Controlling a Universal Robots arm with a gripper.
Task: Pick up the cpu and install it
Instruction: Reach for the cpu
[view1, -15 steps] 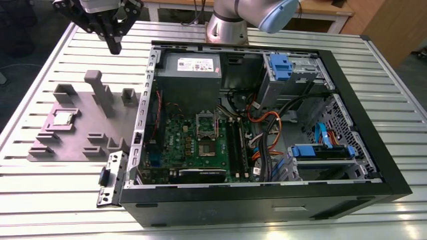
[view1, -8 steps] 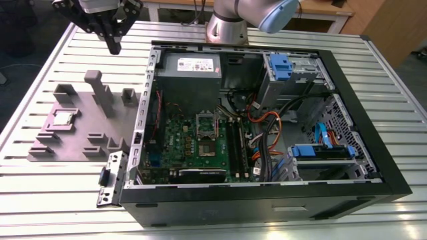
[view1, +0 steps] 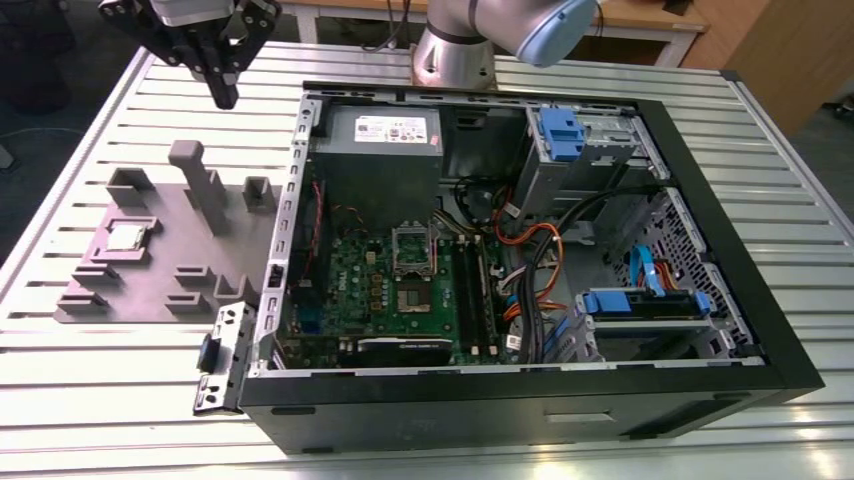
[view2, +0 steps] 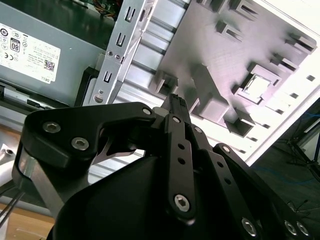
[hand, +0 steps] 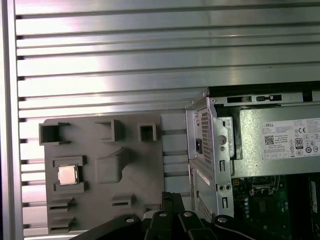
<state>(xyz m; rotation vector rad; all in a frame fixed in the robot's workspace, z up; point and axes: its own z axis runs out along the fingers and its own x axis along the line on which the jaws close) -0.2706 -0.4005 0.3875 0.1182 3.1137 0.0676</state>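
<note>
One cpu (view1: 127, 236), one gripper (view1: 223, 92), one computer case (view1: 467, 420).

This is a robotics lab or test workshop. A table (view1: 801, 200) of ribbed aluminium slats carries everything, more a rig bed than a piece of furniture. The grey base of a robot arm (view1: 454, 55) stands at its far edge in the exterior view, and a black gripper (view1: 223, 92) hangs over the far corner on that view's left. A desktop computer case (view1: 534, 405) lies on its side with the cover off, its boards and wiring bare. Beside it, toward the table's edge on the exterior view's left, lies a grey moulded holder plate (view1: 147, 290) with raised pockets. Wooden benches (view1: 641, 25) stand beyond the table.
</note>
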